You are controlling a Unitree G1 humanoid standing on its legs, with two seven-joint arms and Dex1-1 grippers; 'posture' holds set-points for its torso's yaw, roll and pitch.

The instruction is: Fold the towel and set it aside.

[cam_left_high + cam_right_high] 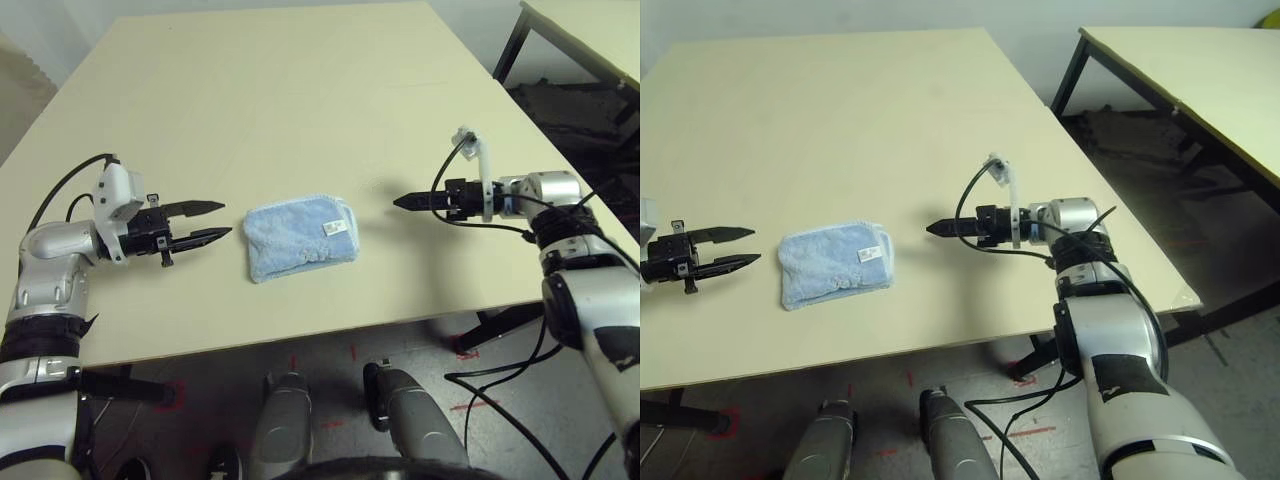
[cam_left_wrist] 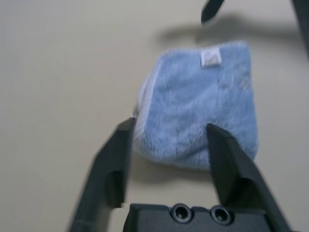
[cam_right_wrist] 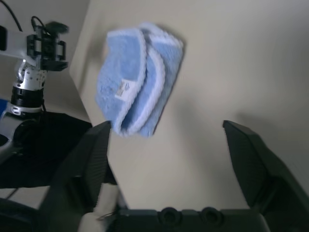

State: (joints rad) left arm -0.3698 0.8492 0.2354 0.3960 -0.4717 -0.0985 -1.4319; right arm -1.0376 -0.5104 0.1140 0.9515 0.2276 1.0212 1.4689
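While the folded towel point(image 1: 298, 238) lies flat near the front edge of the table point(image 1: 260, 100), both grippers stand off it, one on each side.

Towel position: between the two grippers, touching neither; folded into a compact pad with its white label point(image 1: 335, 228) facing up and the white-edged layers stacked on the side toward the right gripper.

Left gripper point(image 1: 215, 221): jaws apart, empty, tips pointing at the near side of the towel, just beside it.

Right gripper point(image 1: 402, 202): jaws spread wide in the right wrist view, empty, pointing across the table toward the towel with a clear gap of bare table between.

Step in hand (judgement): the fold appears complete; setting the towel aside remains.

Recommended approach: grip through all layers at once, closing on the stacked white-edged side so no layer peels open.

Carry: lift only enough to clear the surface, keep the pad level, move it to open table at one side.

Release: set down flat before opening the jaws.

Risk: a pinch on the top layer alone would probably unfold the pad.
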